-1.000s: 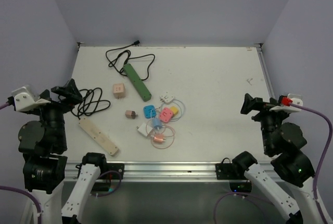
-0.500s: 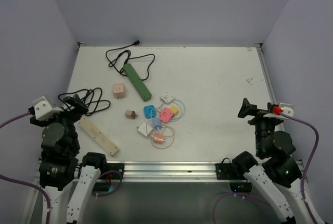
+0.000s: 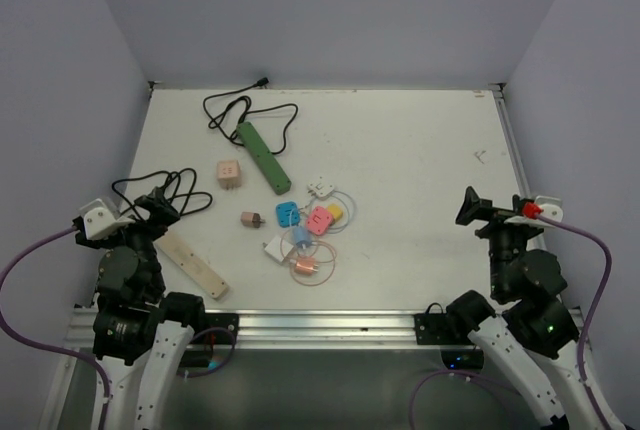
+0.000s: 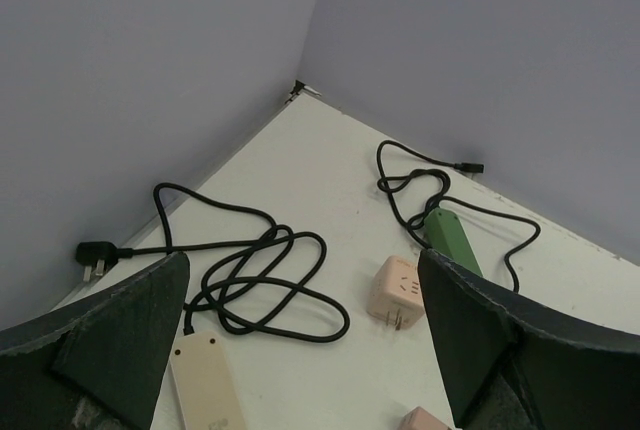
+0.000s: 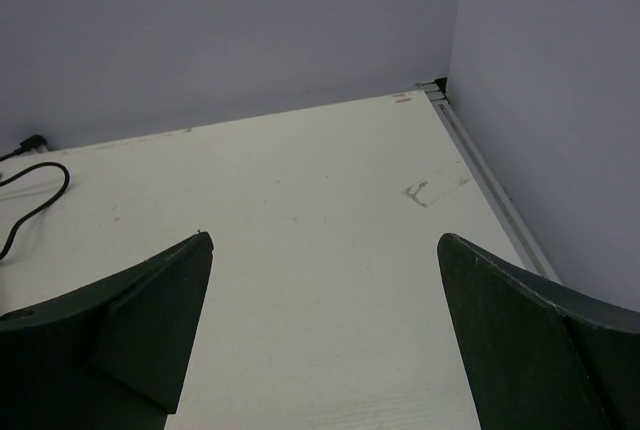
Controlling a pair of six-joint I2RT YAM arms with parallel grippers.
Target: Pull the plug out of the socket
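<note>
Left gripper (image 3: 158,206) sits at the lower left of the top view, jaws spread wide with nothing between them. It is just beside the upper end of the beige strip (image 3: 195,268) and next to the coiled black cable (image 4: 272,238). Right gripper (image 3: 471,206) is at the lower right, also wide open and empty, over bare table (image 3: 420,150) and well apart from every object. The plugs and sockets (image 3: 305,225) lie in a loose cluster at the middle of the frame: blue, pink, yellow, white and copper pieces, some with thin wire loops around them. Which plug sits in which socket is too small to tell. A brown plug (image 3: 251,218) lies just left of the cluster, with a pink cube (image 3: 229,173) above it. The green strip (image 3: 263,157) lies on a slant at upper centre. In the left wrist view the cable, cube, green strip and the end of the beige strip all show between the two dark fingers (image 4: 110,350)
</note>
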